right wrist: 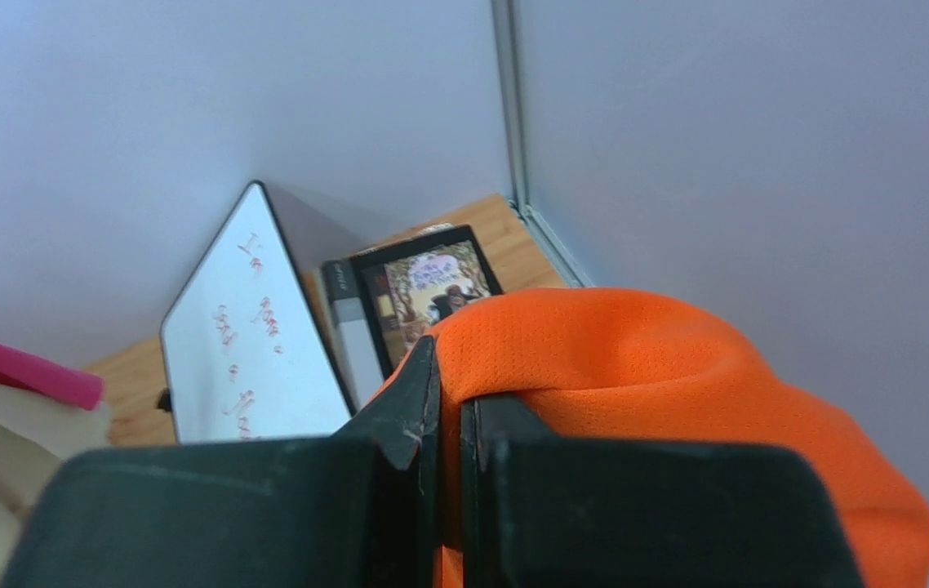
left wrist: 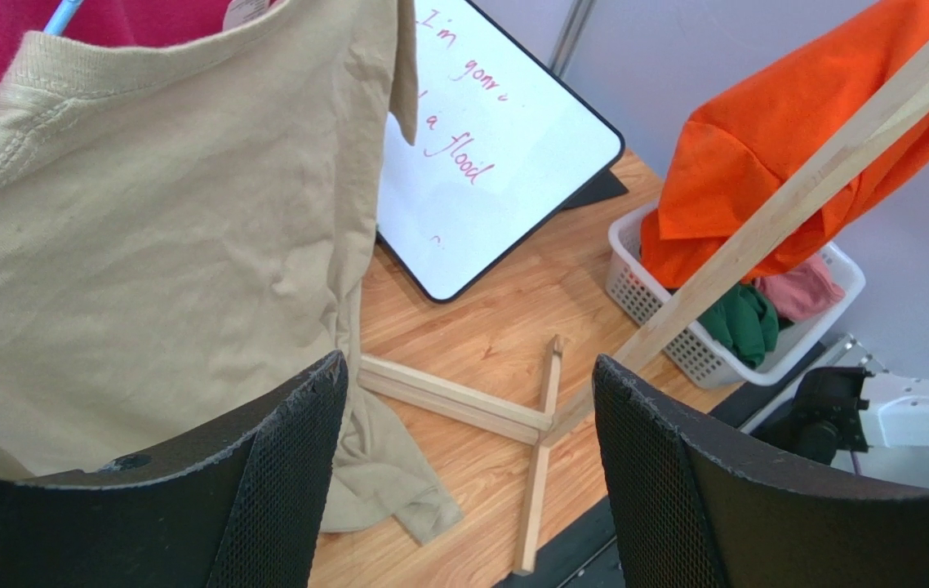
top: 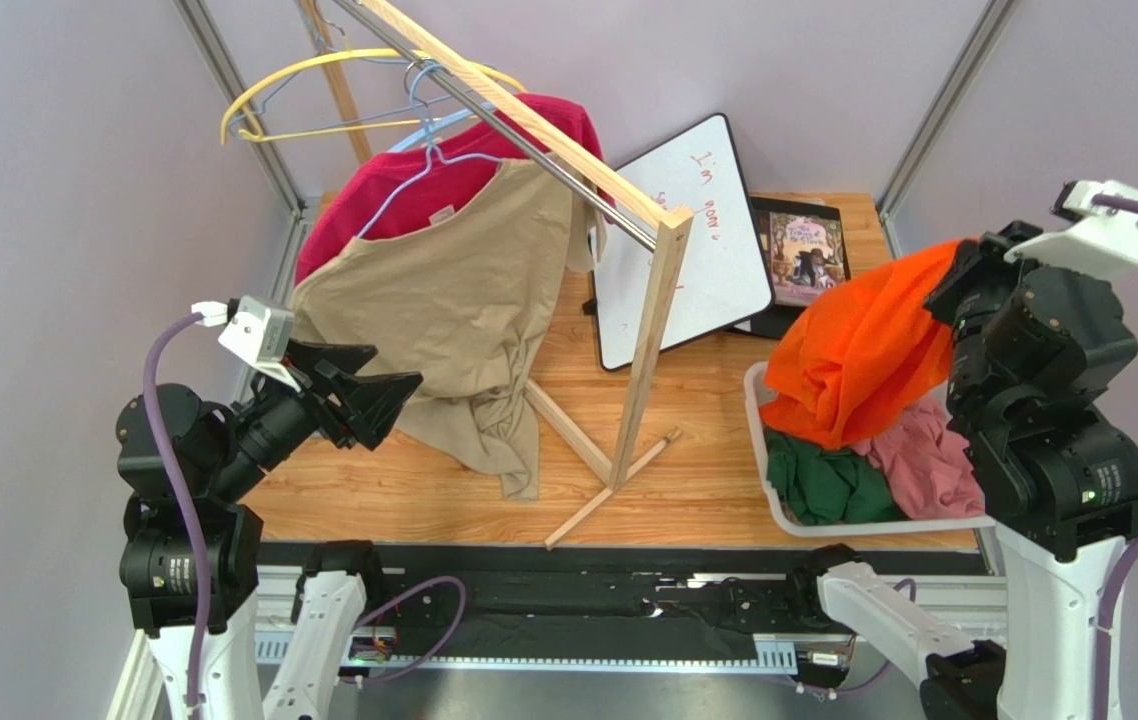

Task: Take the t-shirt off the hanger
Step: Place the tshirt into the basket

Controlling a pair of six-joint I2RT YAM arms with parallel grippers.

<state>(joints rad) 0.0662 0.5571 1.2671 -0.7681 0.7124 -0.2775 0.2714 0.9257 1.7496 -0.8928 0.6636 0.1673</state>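
1. Tan t-shirt (top: 440, 300) hangs at the upper left of the overhead view. It is draped on a thin blue hanger (top: 398, 191), its hem bunched low toward the table. Nothing grips it yet, and we judge it the next garment to come off.
2. Wooden rack (top: 650, 345) runs diagonally through the centre of the frame. Its rail carries the hanger, with a red shirt (top: 530, 120) behind the tan one. We should pull along the hanger's arm rather than against the rail, since the light frame looks easy to tip.
3. Orange shirt (top: 861, 353) hangs at the right of the frame, over a white basket (top: 765, 465). It is pinched in the clenched right gripper (right wrist: 447, 368). We judge it best dropped into the basket first, which frees that arm.
4. Left gripper (top: 387, 375) sits at lower left, its jaws spread wide and holding nothing. It is close against the tan cloth's left side, and we cannot tell whether it touches. Its wrist view shows fabric filling the upper left. We would take a thick fold near the shoulder, not the loose hem.
5. The hanger's thin frame may swing or lift off the rail, so we would slide one shoulder off at a time.
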